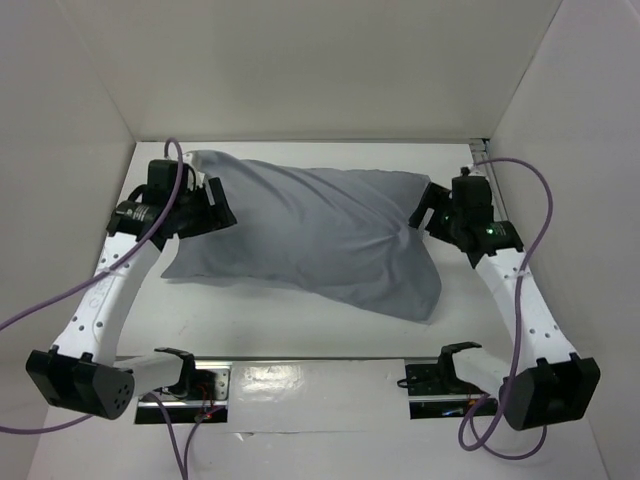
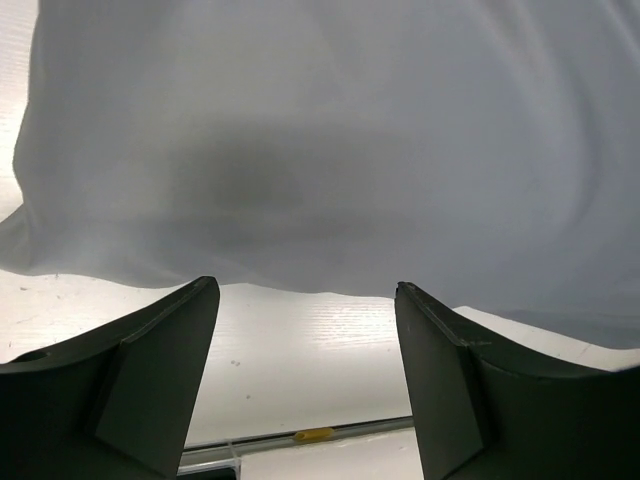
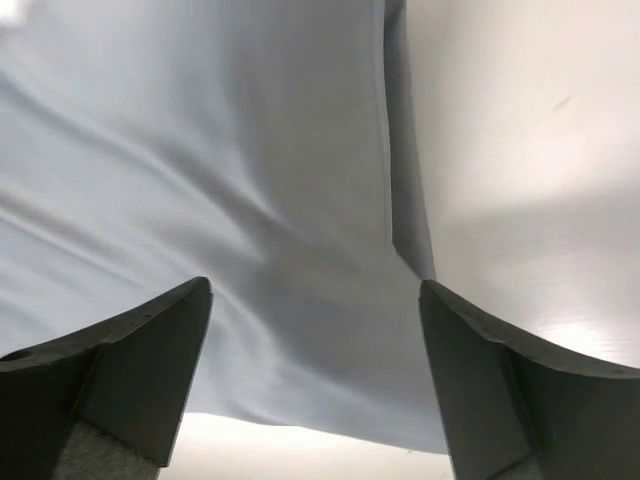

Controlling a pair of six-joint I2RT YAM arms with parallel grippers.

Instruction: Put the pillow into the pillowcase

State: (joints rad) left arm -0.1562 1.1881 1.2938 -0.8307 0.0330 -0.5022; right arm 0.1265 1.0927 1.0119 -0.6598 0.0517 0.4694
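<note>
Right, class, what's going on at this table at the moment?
Two robot arms flank a grey pillowcase lying on the table. It looks plump, and no white pillow shows outside it, so it seems filled. The left gripper and right gripper sit at its ends, both open, holding nothing.
</note>
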